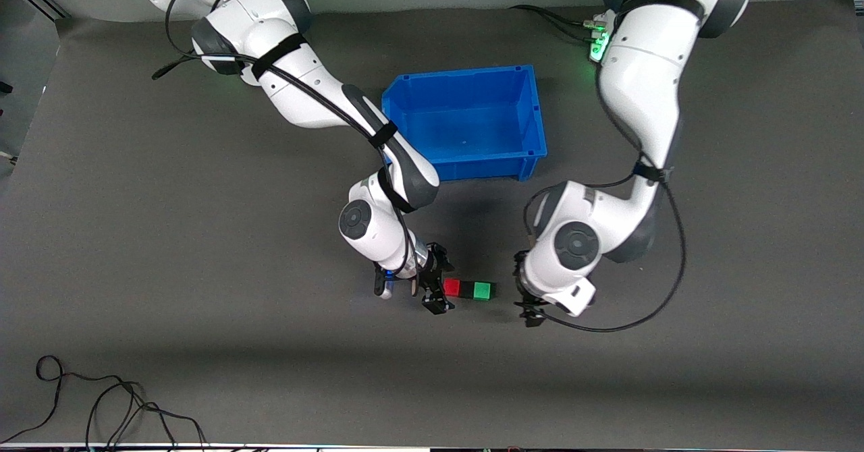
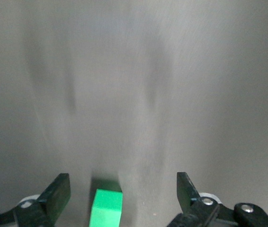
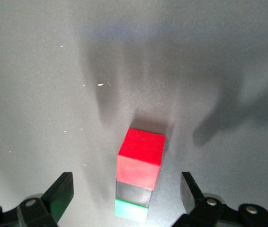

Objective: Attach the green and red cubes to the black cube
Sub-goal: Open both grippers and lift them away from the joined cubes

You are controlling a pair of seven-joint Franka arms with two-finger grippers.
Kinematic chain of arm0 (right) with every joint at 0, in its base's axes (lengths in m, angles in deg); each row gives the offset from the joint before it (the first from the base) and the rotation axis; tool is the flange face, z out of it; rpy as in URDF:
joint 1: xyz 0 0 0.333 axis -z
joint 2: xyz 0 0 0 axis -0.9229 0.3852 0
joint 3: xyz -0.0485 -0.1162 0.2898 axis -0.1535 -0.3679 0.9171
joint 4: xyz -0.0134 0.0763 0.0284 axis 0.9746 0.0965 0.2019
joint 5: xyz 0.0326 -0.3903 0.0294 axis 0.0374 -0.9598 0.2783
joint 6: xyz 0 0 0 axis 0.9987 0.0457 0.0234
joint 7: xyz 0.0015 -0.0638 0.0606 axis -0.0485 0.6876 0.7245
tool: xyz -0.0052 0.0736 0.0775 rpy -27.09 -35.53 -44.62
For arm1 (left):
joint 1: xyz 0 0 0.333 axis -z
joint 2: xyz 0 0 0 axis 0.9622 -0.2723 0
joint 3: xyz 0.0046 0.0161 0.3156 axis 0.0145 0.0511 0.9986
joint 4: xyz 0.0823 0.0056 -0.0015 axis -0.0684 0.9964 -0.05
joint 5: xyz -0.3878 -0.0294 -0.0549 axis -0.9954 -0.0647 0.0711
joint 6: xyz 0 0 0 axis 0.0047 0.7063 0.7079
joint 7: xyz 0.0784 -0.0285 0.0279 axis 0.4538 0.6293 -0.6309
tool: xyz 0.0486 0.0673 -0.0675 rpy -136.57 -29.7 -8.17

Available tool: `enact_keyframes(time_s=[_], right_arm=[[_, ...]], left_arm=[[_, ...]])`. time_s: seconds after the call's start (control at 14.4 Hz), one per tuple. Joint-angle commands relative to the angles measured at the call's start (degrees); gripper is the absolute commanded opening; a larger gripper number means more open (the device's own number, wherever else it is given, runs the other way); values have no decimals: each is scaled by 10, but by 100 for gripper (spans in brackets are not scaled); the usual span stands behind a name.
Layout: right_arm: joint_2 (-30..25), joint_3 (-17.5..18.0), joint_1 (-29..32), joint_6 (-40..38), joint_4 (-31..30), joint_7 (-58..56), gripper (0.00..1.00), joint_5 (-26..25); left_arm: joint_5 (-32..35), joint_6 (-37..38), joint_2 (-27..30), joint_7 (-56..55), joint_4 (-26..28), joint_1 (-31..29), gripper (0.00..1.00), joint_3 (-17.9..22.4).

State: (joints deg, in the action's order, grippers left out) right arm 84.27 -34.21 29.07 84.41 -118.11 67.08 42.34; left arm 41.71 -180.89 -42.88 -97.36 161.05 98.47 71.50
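On the tabletop (image 1: pixel 202 236), nearer the camera than the blue bin (image 1: pixel 466 121), red cube (image 1: pixel 451 288), black cube (image 1: pixel 466 289) and green cube (image 1: pixel 482 291) sit joined — light, rigid, likely slick-sided; I would grip flat opposite faces. My right pincer (image 1: pixel 435 283) and left pincer (image 1: pixel 530 300) flank them, both spread apart.

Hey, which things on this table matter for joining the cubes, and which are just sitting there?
Part of the job: red cube, black cube and green cube, lined up touching in a row; right gripper, jaws open beside the red cube; left gripper, jaws open near the green cube.

Just lying about: blue bin, cables at the table edge.
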Motion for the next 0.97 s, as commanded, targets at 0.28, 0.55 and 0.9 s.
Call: enact_keyframes(time_s=[0.28,0.55,0.9], right_arm=[[-105,-75,35,-297,71,0,100,-10],[-185,-75,94,-444,70,-105,100,-12],[-294,-76,178,-636,66,-328,100,-54]], left_arm=[[28,105,195,372,149,-92,100,-1],[27,117,298,662,243,-152,100,-1],[21,207,368,900,273,-232,100,-1]])
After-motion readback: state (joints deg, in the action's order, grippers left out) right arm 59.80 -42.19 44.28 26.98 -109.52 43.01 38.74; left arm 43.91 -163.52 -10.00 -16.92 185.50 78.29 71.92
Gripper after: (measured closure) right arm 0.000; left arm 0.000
